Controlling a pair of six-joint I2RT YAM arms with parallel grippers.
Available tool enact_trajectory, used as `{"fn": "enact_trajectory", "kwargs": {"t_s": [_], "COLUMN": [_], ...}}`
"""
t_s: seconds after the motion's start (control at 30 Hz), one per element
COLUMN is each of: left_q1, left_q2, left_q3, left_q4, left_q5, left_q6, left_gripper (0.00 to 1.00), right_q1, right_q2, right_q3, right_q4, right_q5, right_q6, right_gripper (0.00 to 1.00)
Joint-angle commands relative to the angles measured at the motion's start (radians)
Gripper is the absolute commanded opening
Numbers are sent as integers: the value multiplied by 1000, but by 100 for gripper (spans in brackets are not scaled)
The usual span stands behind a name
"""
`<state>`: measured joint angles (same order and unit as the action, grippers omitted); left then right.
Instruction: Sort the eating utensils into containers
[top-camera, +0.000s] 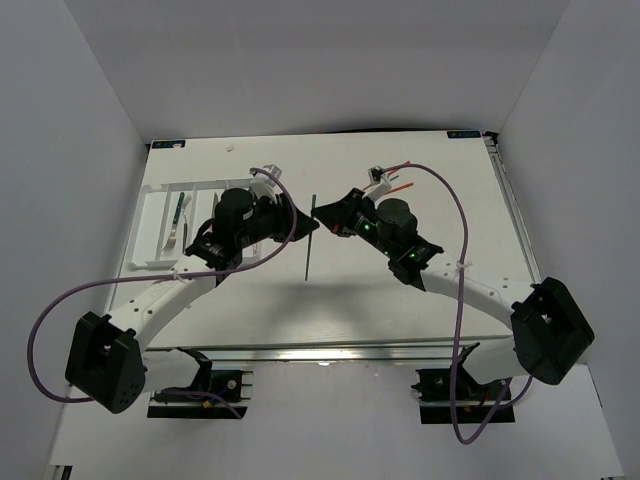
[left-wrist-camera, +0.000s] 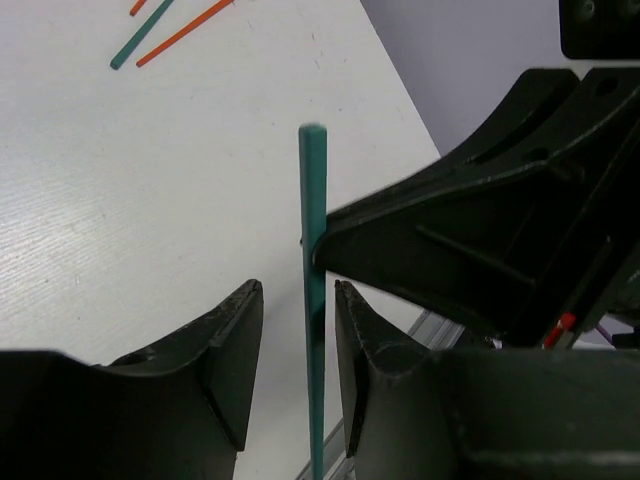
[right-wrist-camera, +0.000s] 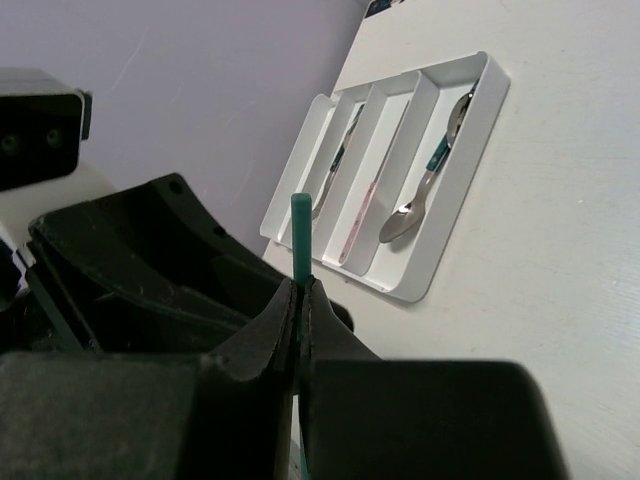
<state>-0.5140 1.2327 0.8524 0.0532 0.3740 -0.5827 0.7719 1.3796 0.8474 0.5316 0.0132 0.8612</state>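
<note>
Pinching a thin teal-green chopstick (right-wrist-camera: 299, 230) between fully closed jaws, the right gripper (right-wrist-camera: 299, 300) holds it above the white table (top-camera: 400, 300), to the right of the flat white rectangular plastic tray (right-wrist-camera: 480, 120) and apart from it. In the top view the chopstick (top-camera: 307, 260) shows as a thin line running away from the arm bases, roughly parallel to the tray's (top-camera: 150, 230) long slots.

The left gripper (left-wrist-camera: 298, 300) sits between the tray and the chopstick. Its two dark fingers straddle the stick (left-wrist-camera: 313, 200) with the jaws at a medium gap. There is clear daylight on one side and only a sliver on the other, so it has no grip.

In the tray, a metal spoon with a teal handle (right-wrist-camera: 405, 220) lies in the slot nearest the right wrist camera. A utensil with a pink handle (right-wrist-camera: 358, 230) lies in the next slot, and another utensil (right-wrist-camera: 335, 165), too dim to name, lies in the slot beyond that.

Farther from the tray than the held stick, a second teal chopstick (left-wrist-camera: 140, 35) and an orange-red chopstick (left-wrist-camera: 185, 30) lie flat, close together, on the table.
</note>
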Motion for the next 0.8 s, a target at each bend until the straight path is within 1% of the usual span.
{"fn": "enact_trajectory", "kwargs": {"t_s": [0.0,0.07,0.1,0.13,0.2,0.23,0.27,0.3,0.33,0.37,0.4,0.43,0.47,0.5,0.53,0.57,0.6,0.63,0.67,0.7,0.73,0.77], "left_q1": [-4,-4,-4,-4,-4,-4,-4,-6,-3,-1,14,29,51,77,148,188,225,306,353,424,449,468], "left_q2": [17,19,21,24,31,40,45,51,54,66,76,88,124,146,171,195,232,250,269,305,327,350], "left_q3": [53,51,48,50,59,66,76,114,141,170,233,255,273,289,292,290,280,272,278,287,299,306], "left_q4": [16,31,42,37,-4,-24,-47,-156,-214,-280,-400,-444,-478,-512,-512,-501,-434,-405,-377,-310,-271,-233], "left_q5": [0,17,28,23,11,-1,-21,-52,-163,-246,-350,-567,-671,-766,-840,-968,-1039,-1091,-1116,-1129,-1135,-1106], "left_q6": [12,3,3,4,26,38,73,102,139,224,268,315,411,461,519,641,682,722,736,753,782,881], "left_gripper": [45,45,41,24,10,0,0,0,0,0,0,0,0,0,0,0,0,0,0,0,0,0], "right_q1": [15,17,15,17,15,15,15,6,-3,-35,-58,-87,-153,-189,-222,-283,-308,-330,-359,-370,-381,-397], "right_q2": [9,13,15,15,16,16,16,6,-7,-23,-71,-100,-129,-195,-229,-258,-316,-344,-390,-410,-430,-460], "right_q3": [39,33,33,33,41,42,44,44,35,21,-14,-37,-63,-91,-141,-162,-175,-189,-194,-197,-202,-206], "right_q4": [88,96,96,99,99,99,88,74,59,21,-4,-24,-44,-80,-97,-116,-172,-208,-240,-298,-321,-344], "right_q5": [-4,2,2,4,4,1,1,4,23,33,40,33,22,8,-19,-47,-58,-70,-73,-84,-93,-105], "right_q6": [22,27,27,25,24,22,22,19,18,19,19,19,21,22,16,3,-13,-57,-82,-106,-125,-163], "right_gripper": [0,0,0,0,0,0,0,17,72,89,89,89,89,89,89,89,89,89,90,89,89,89]}}
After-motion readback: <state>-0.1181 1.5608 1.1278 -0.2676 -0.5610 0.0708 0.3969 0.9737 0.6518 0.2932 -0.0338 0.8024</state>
